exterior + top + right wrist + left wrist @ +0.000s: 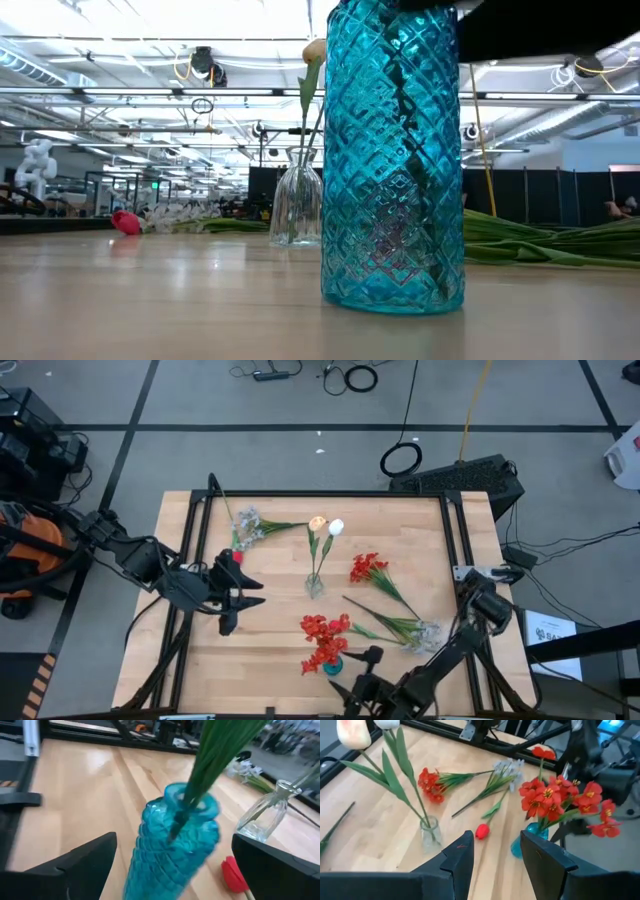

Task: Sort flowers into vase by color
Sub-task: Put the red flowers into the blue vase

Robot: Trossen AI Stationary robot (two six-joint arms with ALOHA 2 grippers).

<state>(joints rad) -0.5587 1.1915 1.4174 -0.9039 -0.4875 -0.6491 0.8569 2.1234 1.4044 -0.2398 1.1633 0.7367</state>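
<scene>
Down at the table's near edge, the right gripper [172, 865] has its jaws spread wide with the blue vase [172, 842] sitting between them, not pinched; red clustered blooms [325, 640] stand in it. Left gripper [243, 600] hovers released over the left side, a loose red tulip bud [482, 831] just past its fingers. Mid-table, the clear vase [315, 585] holds white and peach tulips [327, 525]. More stems lie right [385, 605], so plenty of bare wood up front.

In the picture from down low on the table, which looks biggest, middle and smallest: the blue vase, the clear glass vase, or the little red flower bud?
1. Blue vase: looks biggest, but it stands closest to the camera, so that is partly nearness.
2. Clear glass vase: middle, farther back.
3. Red flower bud: smallest, lying far back.
</scene>
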